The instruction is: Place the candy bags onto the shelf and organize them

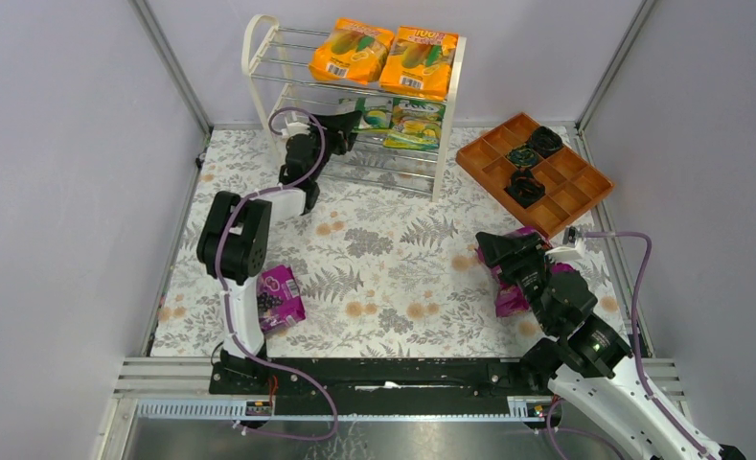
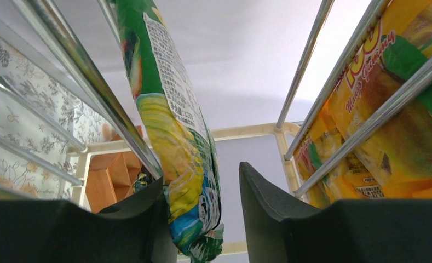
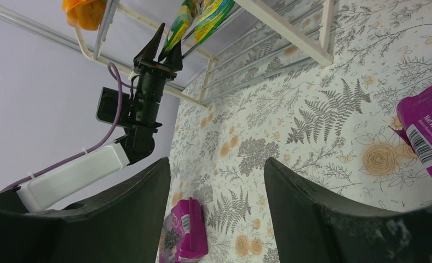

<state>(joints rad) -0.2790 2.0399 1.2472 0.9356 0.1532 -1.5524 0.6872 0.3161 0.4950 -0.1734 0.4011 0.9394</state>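
The cream-white shelf (image 1: 448,115) stands at the back. Two orange candy bags (image 1: 352,50) (image 1: 418,60) lie on its top tier. Two green-yellow bags (image 1: 415,123) sit on the middle tier. My left gripper (image 1: 353,122) reaches into the middle tier. In the left wrist view my left gripper (image 2: 202,181) is open, with a green-yellow bag (image 2: 175,137) between the jaws, leaning on the left finger and clear of the right one. My right gripper (image 1: 489,244) (image 3: 218,164) is open and empty, above a purple bag (image 1: 510,295) (image 3: 424,131). Another purple bag (image 1: 280,297) (image 3: 186,230) lies near the left arm's base.
An orange compartmented tray (image 1: 584,192) with black round objects (image 1: 525,184) sits at the back right. The shelf's chrome rods (image 2: 93,87) run close on both sides of my left gripper. Grey walls close in the floral mat (image 1: 393,259).
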